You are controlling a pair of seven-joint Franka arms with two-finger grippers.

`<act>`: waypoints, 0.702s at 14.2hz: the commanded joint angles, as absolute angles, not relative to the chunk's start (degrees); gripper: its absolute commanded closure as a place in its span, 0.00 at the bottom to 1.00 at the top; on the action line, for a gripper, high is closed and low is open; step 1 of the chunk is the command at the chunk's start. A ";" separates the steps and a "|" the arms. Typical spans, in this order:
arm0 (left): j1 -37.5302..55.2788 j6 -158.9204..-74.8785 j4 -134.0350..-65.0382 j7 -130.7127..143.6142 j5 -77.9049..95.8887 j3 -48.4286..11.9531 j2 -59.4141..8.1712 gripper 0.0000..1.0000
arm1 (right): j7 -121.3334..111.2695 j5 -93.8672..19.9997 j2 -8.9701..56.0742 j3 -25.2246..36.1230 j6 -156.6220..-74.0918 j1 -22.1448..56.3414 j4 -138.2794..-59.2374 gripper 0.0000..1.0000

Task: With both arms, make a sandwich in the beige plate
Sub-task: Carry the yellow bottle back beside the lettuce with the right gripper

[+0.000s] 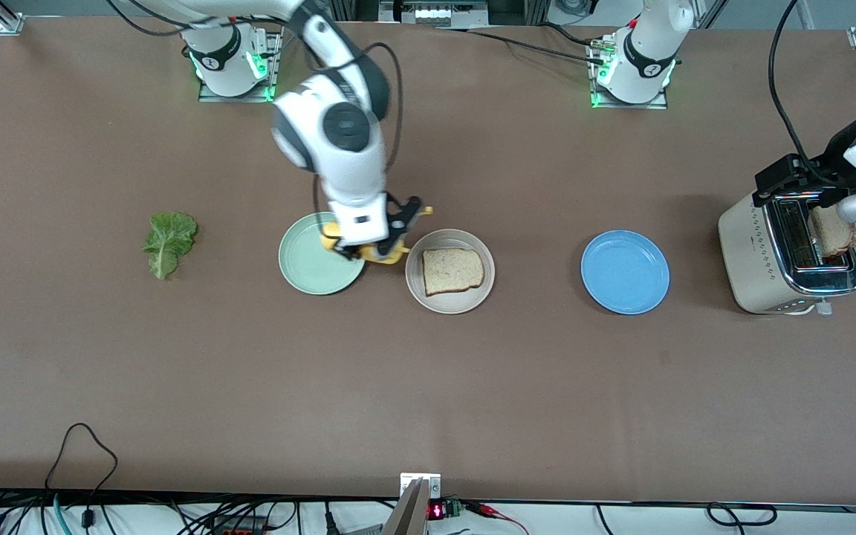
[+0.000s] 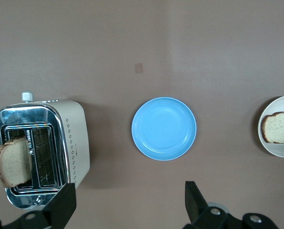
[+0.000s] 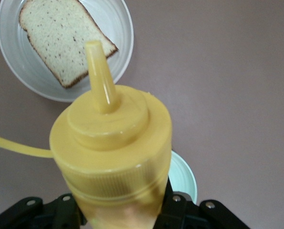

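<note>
The right gripper [image 1: 368,249] is pinching a yellow squeeze bottle [image 1: 387,253]. It holds the bottle over the spot where the mint-green plate [image 1: 316,256] and the beige plate [image 1: 449,271] sit side by side. In the right wrist view the bottle's pointed tip [image 3: 99,76] aims toward the beige plate [image 3: 17,62].

1 slice of bread [image 1: 452,270] lies flat in the beige plate. The sandwich is not made yet. The green lettuce leaf [image 1: 168,241] lies on the table [image 1: 428,386], toward the right arm's end, well apart from the plates.

The left gripper [image 2: 127,205] has its fingers [image 2: 61,204] spread wide and holds nothing. It hangs over the toaster [image 1: 785,256] at the left arm's end of the table. 1 more bread slice [image 1: 833,232] sticks up out of a toaster slot. A blue plate [image 1: 625,272] sits between the toaster and the beige plate.
</note>
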State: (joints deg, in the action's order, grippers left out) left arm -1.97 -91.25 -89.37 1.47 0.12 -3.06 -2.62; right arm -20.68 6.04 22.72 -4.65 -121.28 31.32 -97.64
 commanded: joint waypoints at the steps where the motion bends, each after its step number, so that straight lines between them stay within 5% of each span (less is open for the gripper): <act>1: -1.05 -89.91 -88.24 0.35 -0.88 -1.67 -2.29 0.00 | -35.98 -2.61 12.68 -6.32 -121.29 21.57 -107.03 1.00; 10: -1.14 -88.86 -88.24 1.23 -0.35 -1.76 -1.67 0.00 | -87.76 -36.27 5.80 -6.59 -121.02 -1.65 -119.52 1.00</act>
